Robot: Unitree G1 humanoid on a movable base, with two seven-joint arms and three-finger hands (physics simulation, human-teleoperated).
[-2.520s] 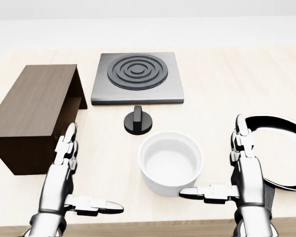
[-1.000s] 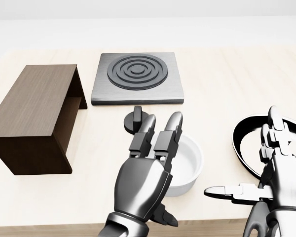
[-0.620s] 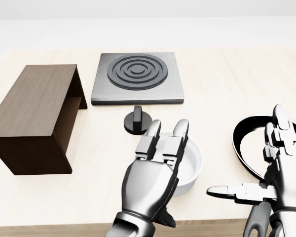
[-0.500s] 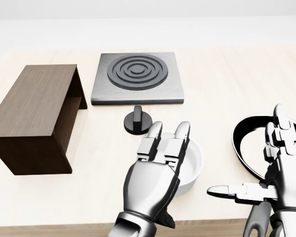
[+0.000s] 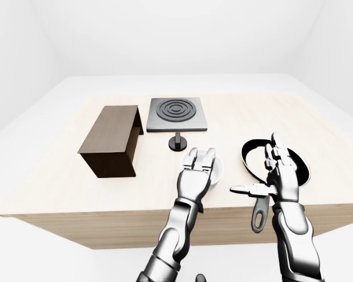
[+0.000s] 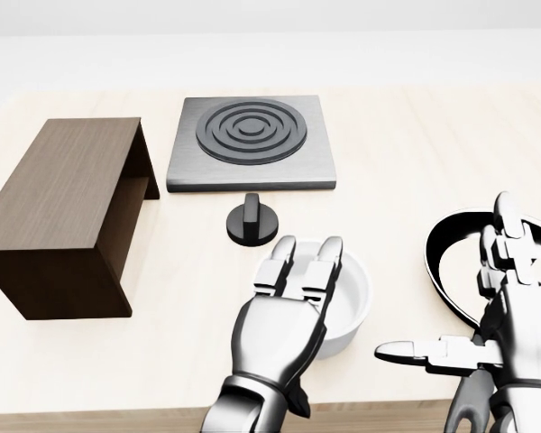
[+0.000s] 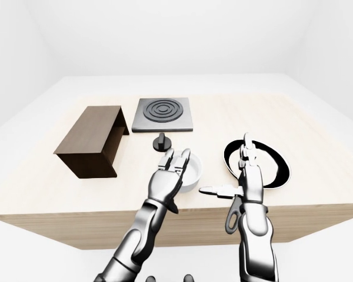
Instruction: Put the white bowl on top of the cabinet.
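The white bowl (image 6: pixel 350 302) stands on the light wood table, right of the view's middle in the head view. My left hand (image 6: pixel 298 275) is open, palm down, with its fingers (image 6: pixel 283 257) stretched over the bowl's left rim and hiding that side. My right hand (image 6: pixel 487 311) is open and empty to the right of the bowl, thumb pointing left, apart from it. The dark brown wooden cabinet (image 6: pixel 59 203) stands at the left, its open side facing right and its flat top bare.
A grey hob plate with black rings (image 6: pixel 249 140) lies above the bowl, with a black knob (image 6: pixel 251 222) between them. A black pan with a white inside (image 6: pixel 455 262) lies at the right, partly under my right hand. The table's near edge (image 6: pixel 117 417) runs along the bottom.
My left hand has swung from the left over to the bowl and sunk a little onto its left rim. My right hand has shifted right, over the pan. The bowl has not moved.
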